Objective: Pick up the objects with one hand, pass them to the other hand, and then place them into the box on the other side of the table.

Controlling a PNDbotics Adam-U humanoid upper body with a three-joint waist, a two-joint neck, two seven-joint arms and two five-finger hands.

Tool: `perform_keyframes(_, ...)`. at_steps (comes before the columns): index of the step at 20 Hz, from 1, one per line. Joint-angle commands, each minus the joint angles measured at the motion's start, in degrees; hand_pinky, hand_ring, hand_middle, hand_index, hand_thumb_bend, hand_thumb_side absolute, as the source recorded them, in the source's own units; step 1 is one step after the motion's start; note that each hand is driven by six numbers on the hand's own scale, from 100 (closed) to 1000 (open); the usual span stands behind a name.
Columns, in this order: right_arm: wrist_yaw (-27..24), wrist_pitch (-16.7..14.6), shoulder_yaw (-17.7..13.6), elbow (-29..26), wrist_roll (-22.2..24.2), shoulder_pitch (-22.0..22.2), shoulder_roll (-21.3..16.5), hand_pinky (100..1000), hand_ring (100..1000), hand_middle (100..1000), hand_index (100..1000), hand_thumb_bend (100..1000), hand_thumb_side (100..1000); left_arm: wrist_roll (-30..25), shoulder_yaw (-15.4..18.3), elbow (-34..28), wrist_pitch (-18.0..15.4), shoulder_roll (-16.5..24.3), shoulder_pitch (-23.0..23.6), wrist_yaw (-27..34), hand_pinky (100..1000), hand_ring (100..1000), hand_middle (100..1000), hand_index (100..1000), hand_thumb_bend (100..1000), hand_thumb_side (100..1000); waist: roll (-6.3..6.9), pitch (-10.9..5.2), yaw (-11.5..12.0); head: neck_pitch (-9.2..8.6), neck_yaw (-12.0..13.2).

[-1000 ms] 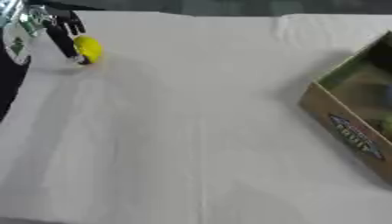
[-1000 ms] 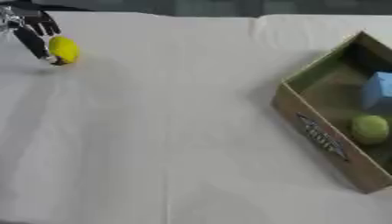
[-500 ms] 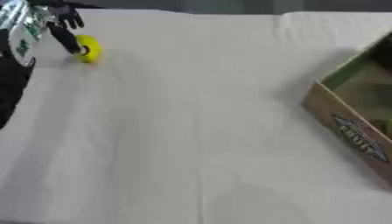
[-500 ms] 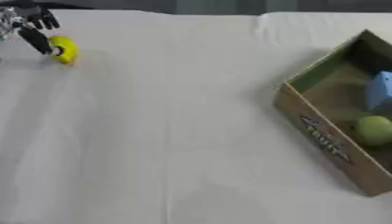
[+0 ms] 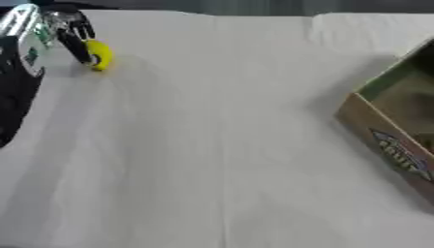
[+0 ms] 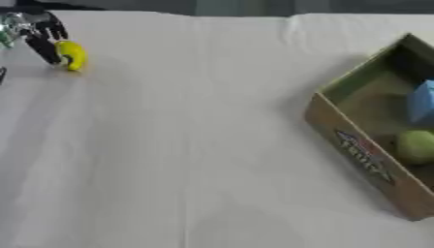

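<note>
A small yellow object (image 5: 100, 54) lies on the white cloth at the far left. My left hand (image 5: 68, 30) is right beside it, dark fingers (image 6: 44, 47) reaching down against its left side; whether they curl round it is unclear. The cardboard box (image 6: 360, 155) stands at the right edge with a blue object (image 6: 421, 101) and a green ball (image 6: 416, 145) inside. My right hand shows in no view.
The white cloth (image 5: 220, 145) covers the table, with creases down the middle and a fold at the far right. The box's near wall carries a printed label (image 5: 398, 152). My left forearm fills the upper left corner.
The whole picture has barely shifted, so the head has barely moved. The left hand stays at the yellow object; the fingers look slightly closer against it.
</note>
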Motion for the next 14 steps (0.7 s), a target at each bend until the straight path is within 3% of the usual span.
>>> perform_keyframes(1, 0.4, 0.0, -0.7, -1.1, 0.1, -0.5, -1.3, 968, 770, 852, 816, 100, 468, 0.5, 0.7, -0.1, 0.3, 0.8, -1.2, -1.3, 783, 828, 730, 789, 290, 100, 0.25, -0.06, -0.1, -0.96, 0.2)
perform_keyframes(9, 0.8, 0.1, -0.7, -0.9, 0.3, -0.1, -1.1, 969, 771, 853, 818, 100, 470, 0.8, 1.0, 0.2, 0.1, 0.5, -1.8, 0.6, 751, 771, 643, 693, 104, 100, 0.18, -0.22, 0.0, -0.43, 0.2)
perform_keyframes(14, 0.8, 0.1, -0.7, -0.8, 0.4, 0.1, -1.3, 969, 771, 853, 818, 100, 474, 0.5, 0.7, -0.1, 0.2, 0.7, -2.0, 2.3, 730, 745, 614, 666, 100, 100, 0.19, -0.86, 0.1, 0.07, -0.1)
